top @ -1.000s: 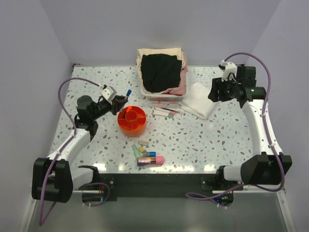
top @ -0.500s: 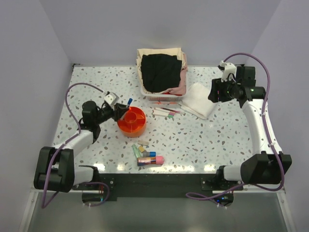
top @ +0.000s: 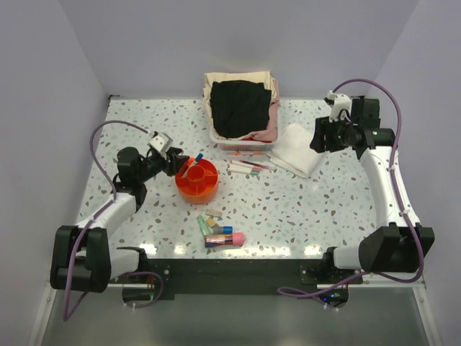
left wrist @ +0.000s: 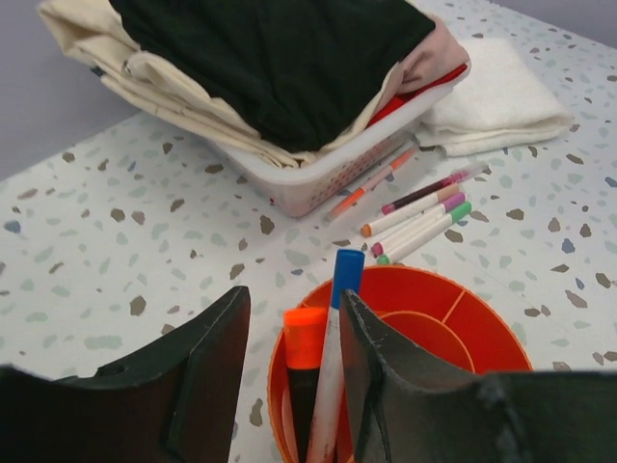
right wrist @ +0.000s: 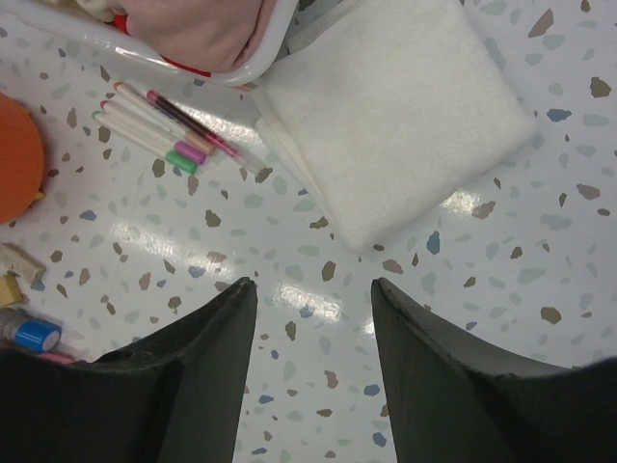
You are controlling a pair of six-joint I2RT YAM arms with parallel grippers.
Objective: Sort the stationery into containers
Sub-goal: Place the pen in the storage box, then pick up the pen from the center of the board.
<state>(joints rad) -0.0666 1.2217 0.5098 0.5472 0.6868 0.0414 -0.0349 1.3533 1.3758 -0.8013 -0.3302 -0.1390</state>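
The round orange tray (top: 190, 193) with divided compartments sits left of centre. My left gripper (top: 180, 163) is at its left rim, open (left wrist: 294, 292). A blue-capped white pen (left wrist: 339, 318) and a black marker with an orange cap (left wrist: 305, 338) stand in the tray (left wrist: 482, 323) between the fingers; the pen leans on the right finger. Several thin pens (top: 245, 167) lie by the basket. A heap of short coloured pieces (top: 220, 231) lies near the front edge. My right gripper (top: 319, 137) hovers open (right wrist: 313, 283) over bare table, holding nothing.
A white basket (top: 241, 108) of dark and pink clothes stands at the back centre. A folded white cloth (top: 299, 150) lies right of it, just beyond my right fingers (right wrist: 395, 125). Grey walls close the table on three sides.
My left gripper came down to the orange tray with the blue-capped pen and its jaws have spread apart, leaving pen and marker standing in the tray. The right arm has not moved.
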